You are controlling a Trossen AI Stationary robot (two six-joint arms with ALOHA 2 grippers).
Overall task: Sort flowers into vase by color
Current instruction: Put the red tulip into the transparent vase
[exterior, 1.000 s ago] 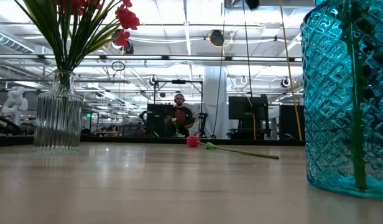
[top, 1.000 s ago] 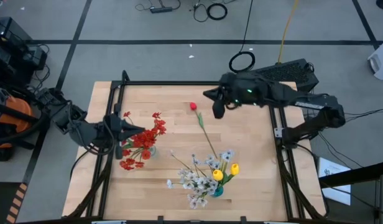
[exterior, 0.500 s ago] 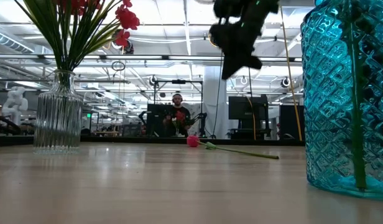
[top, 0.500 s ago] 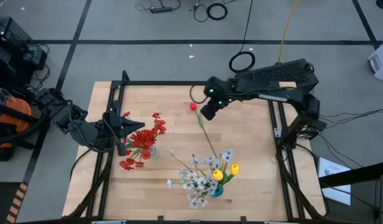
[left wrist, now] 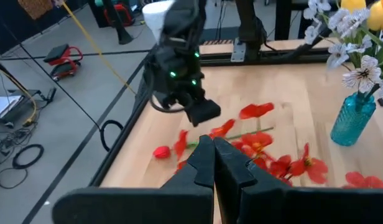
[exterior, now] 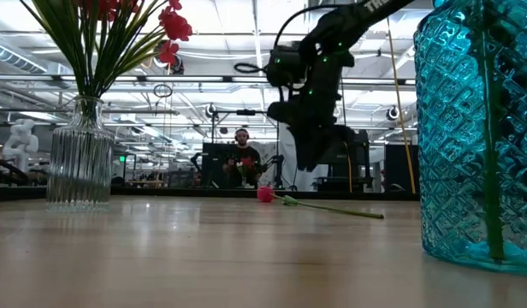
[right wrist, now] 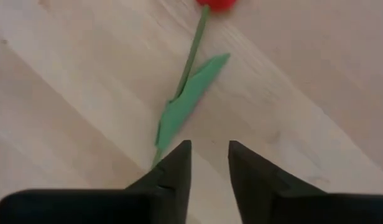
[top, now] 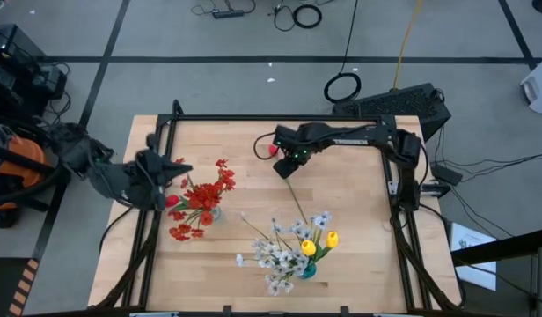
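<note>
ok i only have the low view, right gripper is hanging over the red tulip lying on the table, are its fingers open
observer: Yes. The right wrist view shows the right gripper with fingers apart and nothing between them.
operator: lined up on the stalk?
observer: Nearly. The red tulip has its stalk running up to one fingertip, a little off the middle of the gap.
operator: and the left arm
observer: The left gripper is shut and empty, at the table's left edge beside the clear vase of red flowers.
</note>
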